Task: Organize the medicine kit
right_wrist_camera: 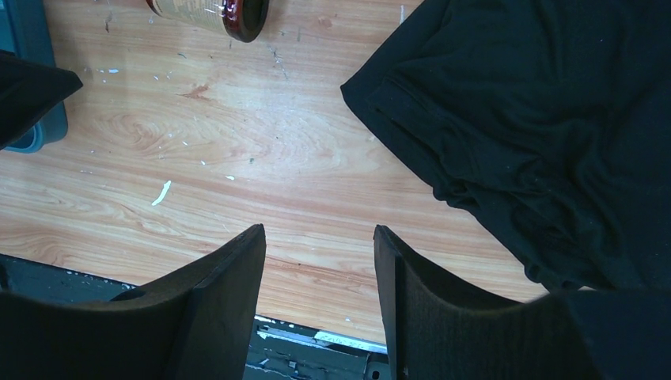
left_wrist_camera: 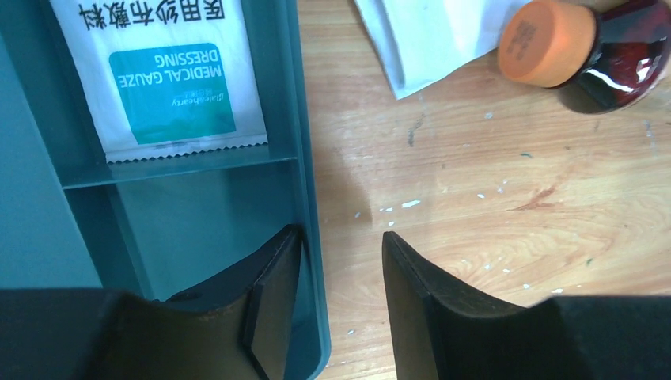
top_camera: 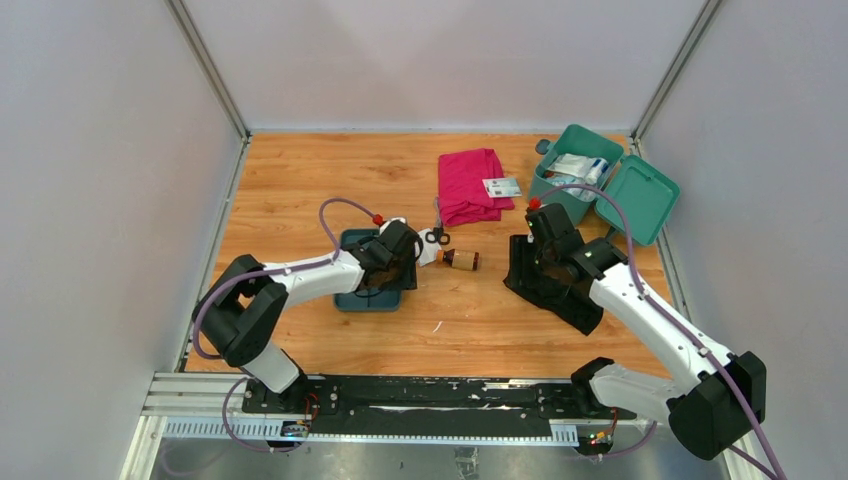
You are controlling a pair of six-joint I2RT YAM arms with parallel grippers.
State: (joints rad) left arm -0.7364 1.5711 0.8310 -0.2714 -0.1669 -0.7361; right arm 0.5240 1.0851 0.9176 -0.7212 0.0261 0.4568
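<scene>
A dark teal tray lies left of centre, with a white and teal gauze dressing packet in one compartment. My left gripper is open and straddles the tray's right wall: one finger is inside the tray, the other over the wood. In the left wrist view the gripper holds nothing. A brown bottle with an orange cap lies on its side just right of it. The green medicine box stands open at the back right. My right gripper is open and empty above the table, beside a black cloth.
A pink cloth and a small packet lie at the back centre. Scissors and a white packet lie near the bottle. The box's lid hangs open to the right. The table's near edge shows under my right gripper.
</scene>
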